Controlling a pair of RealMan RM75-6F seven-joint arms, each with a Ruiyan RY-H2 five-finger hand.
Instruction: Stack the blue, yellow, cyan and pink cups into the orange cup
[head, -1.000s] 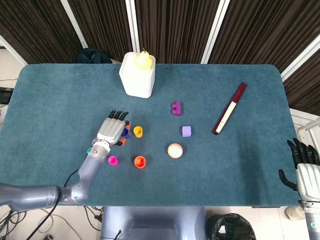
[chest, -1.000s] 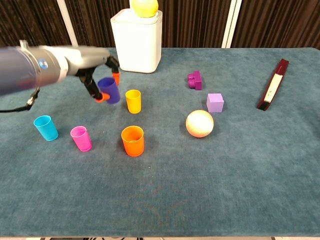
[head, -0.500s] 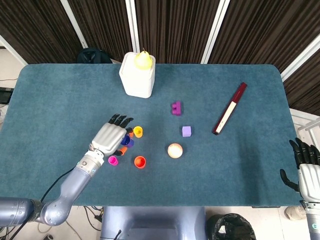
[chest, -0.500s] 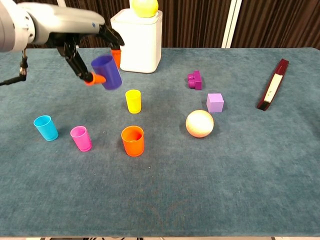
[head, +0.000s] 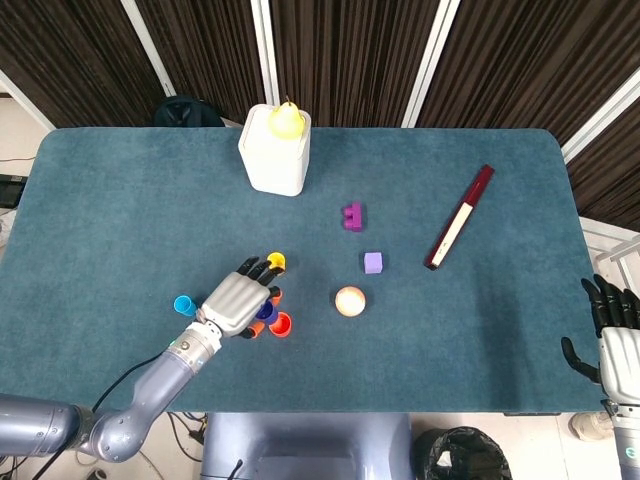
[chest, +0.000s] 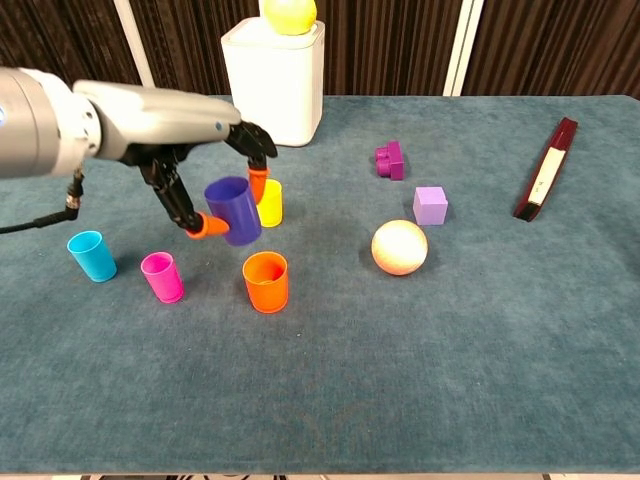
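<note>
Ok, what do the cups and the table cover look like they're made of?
The blue cup in the left robot hand and the orange cup look like smooth, matte-to-satin moulded plastic: uniform colour, thin even rims. The table cover seems a teal felt or short-pile fabric, with a fuzzy, mottled, unreflective surface.
</note>
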